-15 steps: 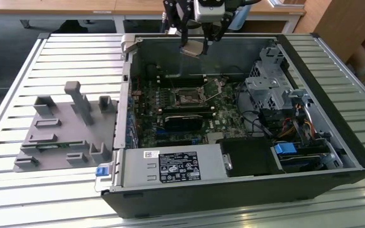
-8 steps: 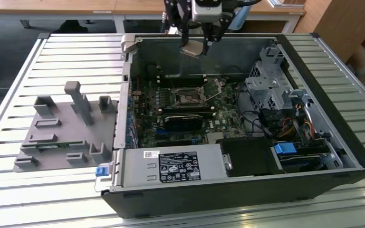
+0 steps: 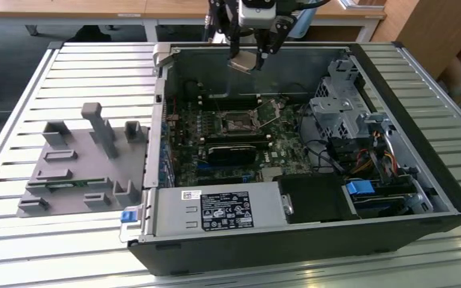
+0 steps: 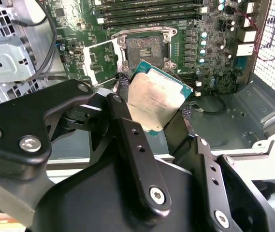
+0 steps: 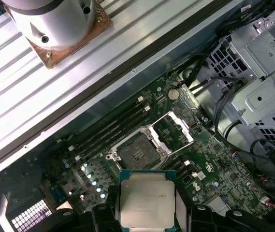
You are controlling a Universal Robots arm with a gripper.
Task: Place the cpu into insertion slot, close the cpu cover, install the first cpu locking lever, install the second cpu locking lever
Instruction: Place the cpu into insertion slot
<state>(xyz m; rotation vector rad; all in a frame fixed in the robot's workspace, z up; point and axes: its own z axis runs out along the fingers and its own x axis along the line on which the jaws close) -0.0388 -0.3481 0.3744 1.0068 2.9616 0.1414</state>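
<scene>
Black two-finger gripper clamped on the small square silver-faced cpu; I hold it above the green circuit board. The dark square insertion slot lies bare. Its silvery-frame cpu cover appears swung open beside it.

Matte black across the jointed links of the claw, studded with silver screws; silver-grey and round at the arm base.
</scene>
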